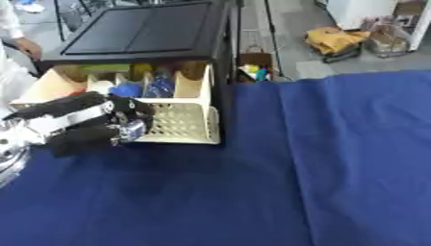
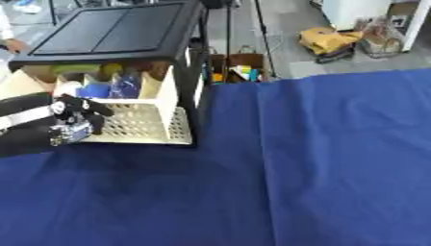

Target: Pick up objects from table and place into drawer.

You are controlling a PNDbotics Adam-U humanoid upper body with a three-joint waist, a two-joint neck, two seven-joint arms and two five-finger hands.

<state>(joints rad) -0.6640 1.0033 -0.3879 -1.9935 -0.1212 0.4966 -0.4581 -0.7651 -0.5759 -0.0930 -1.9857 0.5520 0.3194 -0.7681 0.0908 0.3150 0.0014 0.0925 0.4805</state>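
Left eye view: left hand (image 1: pixel 93 126), fingers holding nothing, at open drawer (image 1: pixel 181 122) front, likely to drop it in.

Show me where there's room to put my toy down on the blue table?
Nearly all of the blue cloth is bare: the whole stretch right of the cream drawer, and the near part in front of it. It is crowded only at the far left, where the left hand sits at the drawer's front, and inside the drawer, among the blue things.
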